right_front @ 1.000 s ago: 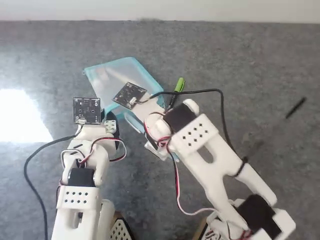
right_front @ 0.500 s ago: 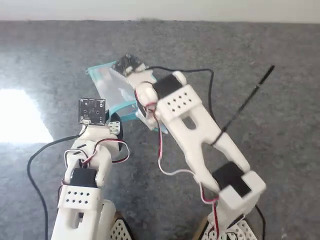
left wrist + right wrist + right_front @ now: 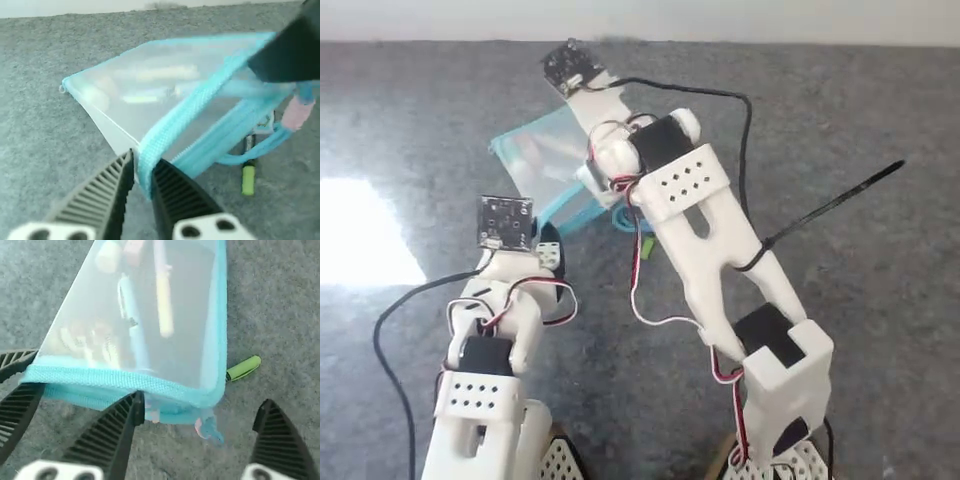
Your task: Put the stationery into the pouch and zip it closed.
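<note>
A translucent pouch [image 3: 535, 160] with teal trim lies on the grey table [image 3: 840, 110], and several stationery items show through its side [image 3: 150, 315]. My left gripper [image 3: 142, 175] is shut on the pouch's teal zipper edge [image 3: 200, 102] at its near corner. Just above that same zipper side, my right gripper [image 3: 202, 402] hovers open with nothing between its fingers. A green pen [image 3: 247, 172] lies on the table outside the pouch, by its teal loop and pink tab [image 3: 296, 111]; its tip [image 3: 243, 367] shows past the pouch's corner.
The right arm [image 3: 690, 220] stretches over the pouch and hides its right end in the high view. A bright glare patch [image 3: 360, 235] sits at the table's left. A pale wall [image 3: 720, 20] borders the far edge.
The right arm has swung forward from the pouch's near side to over its far part. The left gripper has kept its hold on the pouch.
</note>
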Controlling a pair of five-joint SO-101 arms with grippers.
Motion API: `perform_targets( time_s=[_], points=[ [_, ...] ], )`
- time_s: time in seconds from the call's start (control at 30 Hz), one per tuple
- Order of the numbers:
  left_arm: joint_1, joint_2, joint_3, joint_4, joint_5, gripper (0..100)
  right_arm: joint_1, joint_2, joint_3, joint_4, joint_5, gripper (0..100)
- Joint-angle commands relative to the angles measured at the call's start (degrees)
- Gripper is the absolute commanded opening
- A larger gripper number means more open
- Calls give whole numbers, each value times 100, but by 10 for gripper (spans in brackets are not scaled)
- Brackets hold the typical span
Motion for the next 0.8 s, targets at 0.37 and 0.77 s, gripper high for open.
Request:
perform_targets(
  time_s=[0.37, 0.77],
  points=[
    [-633, 0, -233, -79, 9, 12, 470, -1165, -589, 927, -413, 362],
    [-1354, 0, -479, -79, 325, 12, 1024, 259, 2022, -1086, -1371, 362]
  ],
)
